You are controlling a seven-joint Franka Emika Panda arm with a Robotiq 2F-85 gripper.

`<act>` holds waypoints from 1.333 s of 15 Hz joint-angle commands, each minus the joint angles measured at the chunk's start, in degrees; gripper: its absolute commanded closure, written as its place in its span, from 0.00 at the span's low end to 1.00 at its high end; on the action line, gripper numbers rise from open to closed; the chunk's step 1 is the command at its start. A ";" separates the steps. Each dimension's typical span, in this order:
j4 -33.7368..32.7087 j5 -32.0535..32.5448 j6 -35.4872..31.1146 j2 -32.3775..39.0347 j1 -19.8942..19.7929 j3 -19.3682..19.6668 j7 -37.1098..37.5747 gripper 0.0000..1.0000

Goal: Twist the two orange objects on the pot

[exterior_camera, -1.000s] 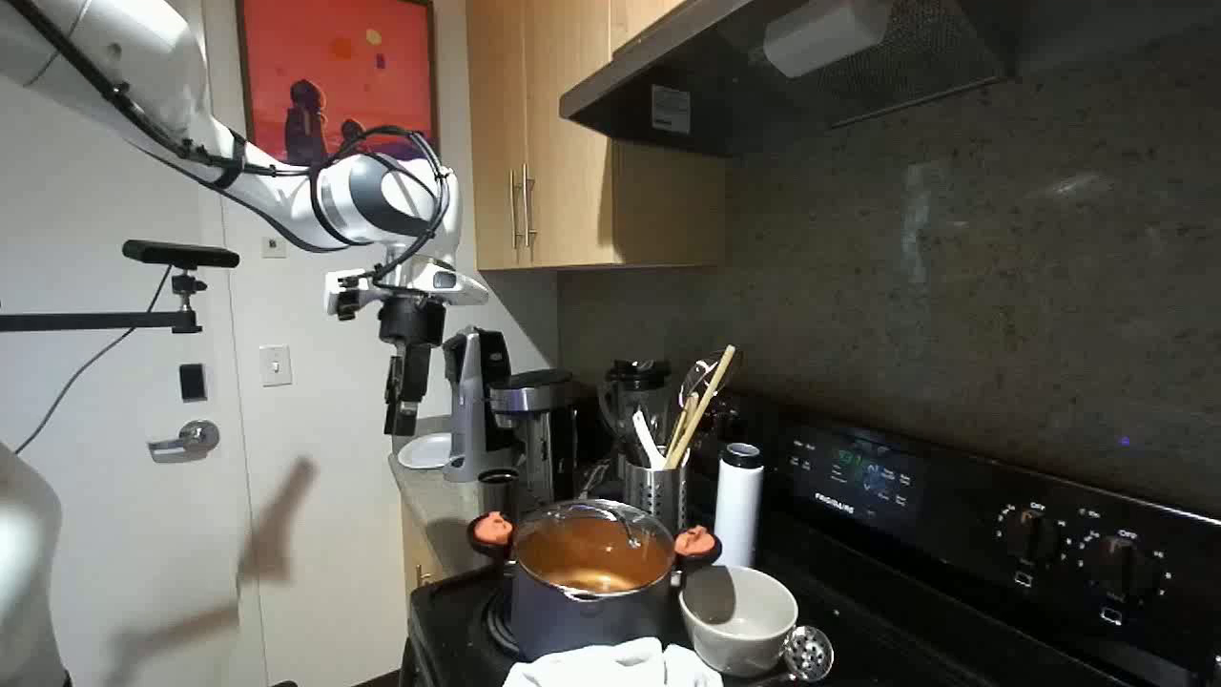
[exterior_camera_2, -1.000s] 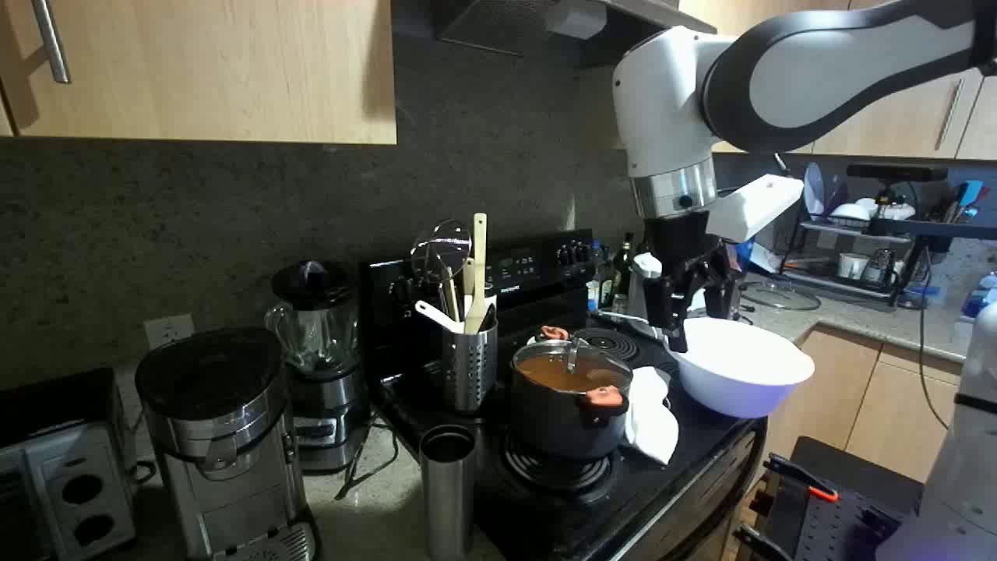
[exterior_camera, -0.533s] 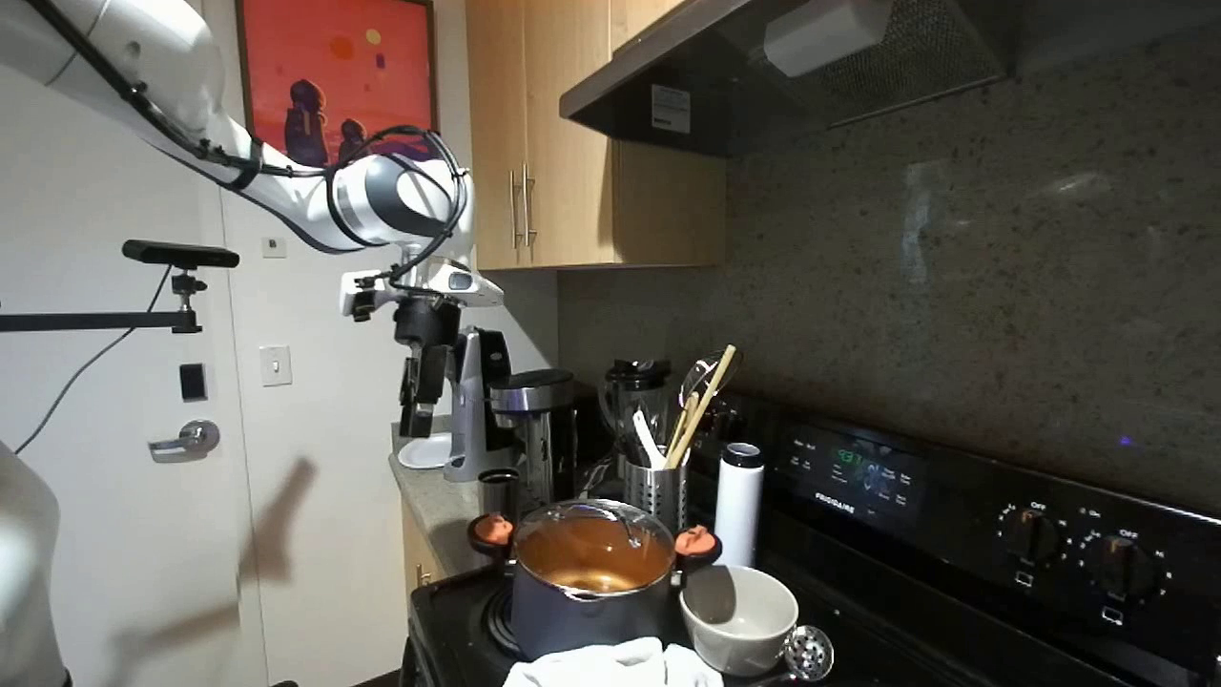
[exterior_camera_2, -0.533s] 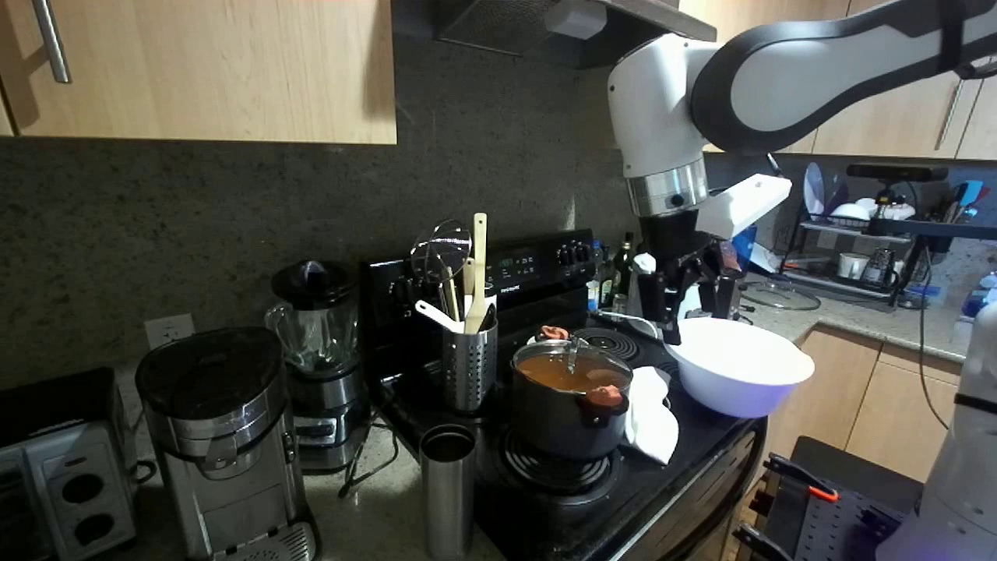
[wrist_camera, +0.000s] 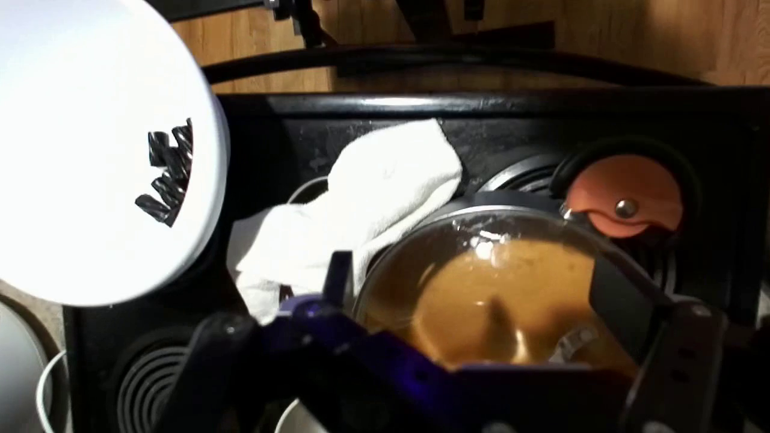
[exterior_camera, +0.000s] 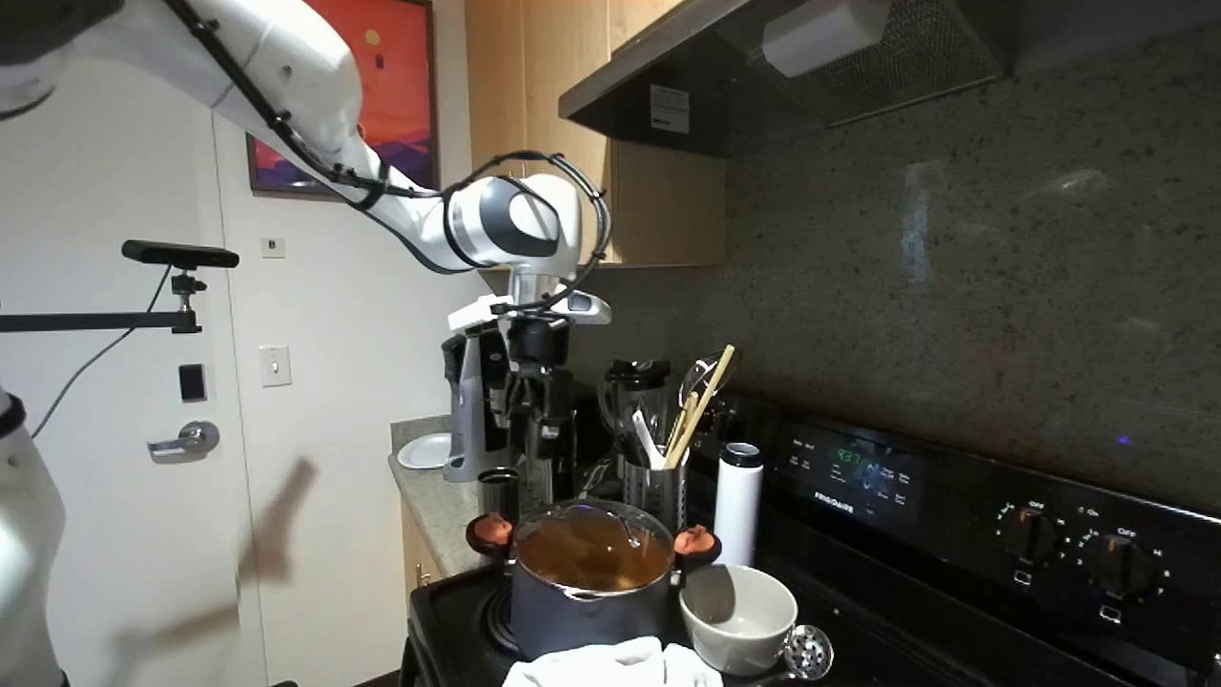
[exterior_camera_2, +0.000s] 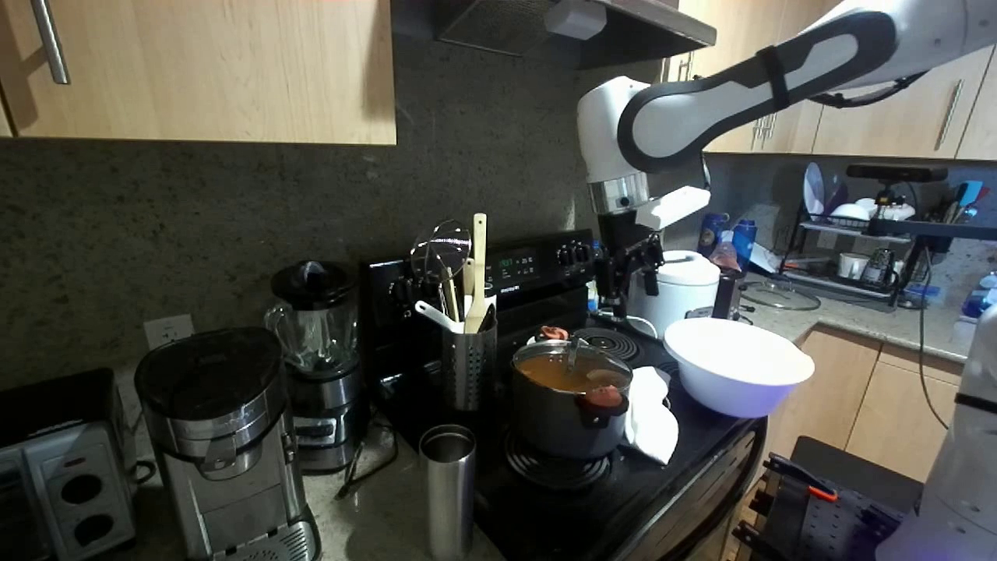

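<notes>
Pincer [wrist_camera: 472,279] has just swung in toward the pot [exterior_camera: 591,615] & now hangs above & nr it, jaws spread, nothing held. Front orange tab [exterior_camera_2: 604,396] & back orange tab [exterior_camera_2: 554,333], at opp. sides of the pot, haven't moved; neither's touched. So prob. late in approach, w/ 1st twist TBD.

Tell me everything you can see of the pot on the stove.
The pot is dark grey, metal-looking, and upright on a coil burner. Its metal-rimmed clear lid is on, showing brownish-orange contents. Two black side handles bear orange pieces. A white cloth seems to touch it; whether the pale bowl does is unclear.
</notes>
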State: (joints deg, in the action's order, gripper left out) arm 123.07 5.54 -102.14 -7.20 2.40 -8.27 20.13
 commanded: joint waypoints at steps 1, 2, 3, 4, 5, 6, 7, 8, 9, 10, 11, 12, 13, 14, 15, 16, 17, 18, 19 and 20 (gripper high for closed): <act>-8.60 0.70 -2.41 10.27 -0.80 3.16 -5.74 0.00; -10.59 0.05 -3.37 12.70 -0.89 4.03 -7.23 0.00; -12.80 -0.53 -3.66 15.03 -0.94 4.75 -8.65 0.00; -14.81 -0.91 -4.00 17.23 -0.97 5.31 -9.74 0.00; -16.99 -1.13 -4.19 19.31 -0.99 5.76 -10.56 0.00; -19.04 -1.40 -4.14 21.32 -1.04 6.10 -11.48 0.00; -21.14 -1.55 -3.82 23.16 -1.09 6.33 -12.24 0.00; -22.87 -1.56 -3.75 24.90 -1.14 6.54 -12.96 0.00; -24.36 -1.42 -3.63 26.32 -1.13 6.72 -13.54 0.00; -25.83 -1.18 -3.78 28.02 -1.21 6.97 -14.08 0.00; -27.10 -1.26 -3.64 29.35 -1.37 7.15 -14.90 0.00; -28.51 -1.37 -3.44 30.81 -1.66 7.39 -15.55 0.00; -29.63 -1.38 -3.42 32.06 -1.89 7.58 -16.38 0.00; -30.77 -1.37 -3.29 33.24 -2.18 7.80 -17.17 0.00; -31.86 -1.38 -3.12 34.37 -2.54 8.06 -18.02 0.00; -32.84 -1.46 -3.19 35.46 -3.00 8.24 -19.09 0.00; -33.86 -1.60 -3.24 36.61 -3.50 8.41 -20.21 0.00; -34.79 -1.69 -3.15 37.55 -3.93 8.50 -21.08 0.00; -35.74 -1.90 -2.95 38.49 -4.45 8.45 -22.15 0.00; -36.67 -2.16 -2.46 39.21 -4.88 8.32 -23.00 0.00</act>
State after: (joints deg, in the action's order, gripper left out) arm 90.75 5.10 -106.87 29.22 -1.55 -0.07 0.37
